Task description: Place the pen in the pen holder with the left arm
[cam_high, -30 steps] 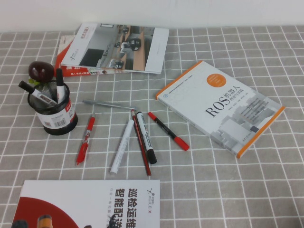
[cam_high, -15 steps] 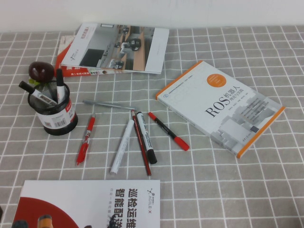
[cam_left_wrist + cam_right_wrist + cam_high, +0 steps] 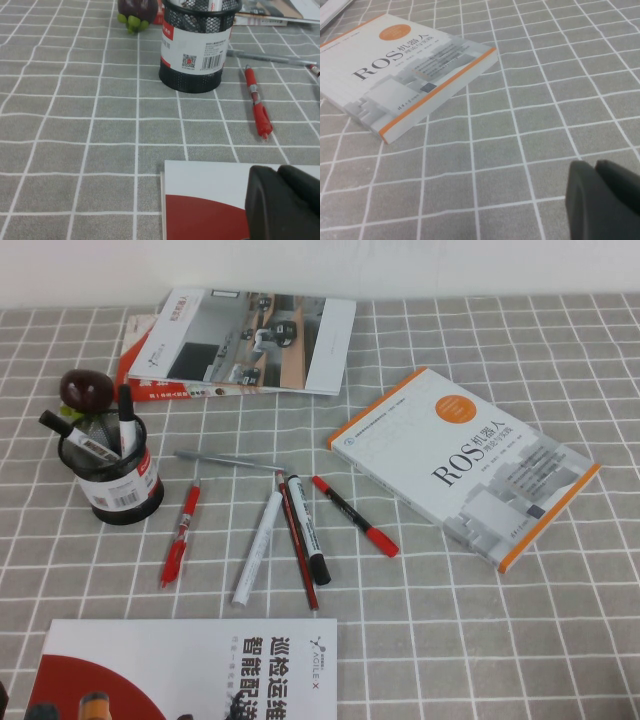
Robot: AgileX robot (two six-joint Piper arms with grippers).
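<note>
The pen holder [image 3: 122,485] stands at the table's left, and it also shows in the left wrist view [image 3: 196,50]. Two black-capped white markers stand in it: the pen [image 3: 125,418] nearly upright, and another [image 3: 68,433] leaning left. My left gripper [image 3: 278,172] is shut and empty, low over a red-and-white booklet [image 3: 210,200] in front of the holder, about two tiles short of it. My right gripper [image 3: 595,166] is shut and empty over bare cloth to the right of the ROS book [image 3: 405,70]. Neither gripper shows in the high view.
A mangosteen [image 3: 86,388] sits behind the holder. Loose on the cloth lie a red pen [image 3: 179,535], a grey pen [image 3: 228,459], an all-white marker [image 3: 258,545], a printed marker [image 3: 308,530] and two more red pens. Magazines [image 3: 250,340] lie at the back.
</note>
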